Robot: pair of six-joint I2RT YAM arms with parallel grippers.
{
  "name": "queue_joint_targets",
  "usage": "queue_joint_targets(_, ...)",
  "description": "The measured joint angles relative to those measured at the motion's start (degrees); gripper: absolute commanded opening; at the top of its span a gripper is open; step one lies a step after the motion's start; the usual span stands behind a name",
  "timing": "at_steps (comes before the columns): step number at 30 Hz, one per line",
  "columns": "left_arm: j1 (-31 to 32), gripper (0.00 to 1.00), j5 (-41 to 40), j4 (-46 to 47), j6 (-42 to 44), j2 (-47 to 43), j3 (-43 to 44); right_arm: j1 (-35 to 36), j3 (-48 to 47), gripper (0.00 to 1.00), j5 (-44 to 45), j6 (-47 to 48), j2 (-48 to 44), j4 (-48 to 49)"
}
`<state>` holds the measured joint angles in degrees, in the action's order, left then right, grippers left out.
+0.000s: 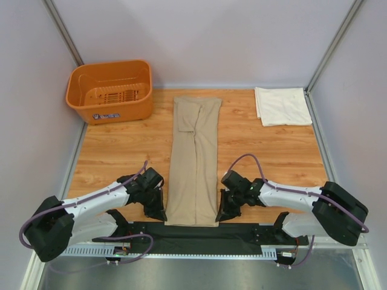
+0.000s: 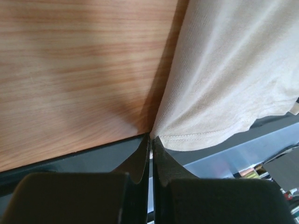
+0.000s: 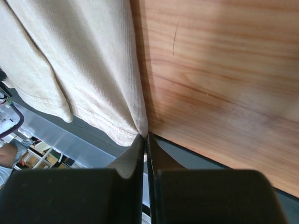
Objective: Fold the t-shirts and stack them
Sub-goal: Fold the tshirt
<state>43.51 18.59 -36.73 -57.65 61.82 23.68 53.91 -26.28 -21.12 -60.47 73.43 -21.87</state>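
The tan t-shirt (image 1: 195, 163) lies down the middle of the bench (image 1: 121, 151) as a long narrow band, folded lengthwise. Its far end stops short of the far edge and its hem end reaches the black strip (image 1: 199, 232) that runs along the near edge. Bare wood flanks the band on both sides, a wide stretch toward the left edge and another toward the right edge. The orange basket (image 1: 115, 107) stands in the far left corner, well apart from the band. The cream-white t-shirt (image 1: 282, 106) rests folded into a flat square in the far right corner, close to the right edge and also well apart from the tan one. Pale walls rise close along the left, right and far edges. The left gripper (image 1: 158, 212) sits at the band's near left corner and the right gripper (image 1: 222, 212) at its near right corner, both low over the line where the wood meets the black strip. In the left wrist view the two fingers are pressed together with only a hairline between them, pinching the stitched hem corner of the tan t-shirt at their tips. The right wrist view shows the same on its side: fingers together, clamped on the hem corner, with the cloth running away from the tips.
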Motion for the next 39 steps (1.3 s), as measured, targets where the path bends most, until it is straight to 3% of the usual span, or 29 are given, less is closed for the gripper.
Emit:
queue_joint_targets(6,-0.02,0.00,-0.55,-4.07,0.37,-2.10,4.92,-1.44,-2.80,0.00,1.22,0.48,-4.68,-6.05)
queue_joint_targets(11,-4.20,0.00,-1.01,-5.70,2.23,1.46,13.62,-11.28,-11.02,0.00,0.98,5.86,-3.41,-12.63)
queue_joint_targets(19,-18.71,0.00,-0.83,-6.27,10.27,22.49,34.14,-25.18,-35.19,0.00,-0.81,19.28,16.92,-20.44)
queue_joint_targets(25,-22.73,0.00,0.31,-6.21,15.58,39.08,52.85,-30.60,-53.88,0.00,-2.12,26.12,32.54,-25.57)
queue_joint_targets(31,-24.63,0.00,1.51,-6.99,17.05,47.08,60.54,-33.79,-65.00,0.00,-3.76,29.33,41.09,-29.97)
queue_joint_targets(39,-27.91,0.00,2.49,-7.21,16.90,49.99,63.71,-36.13,-73.29,0.00,-6.25,31.30,47.58,-33.22)
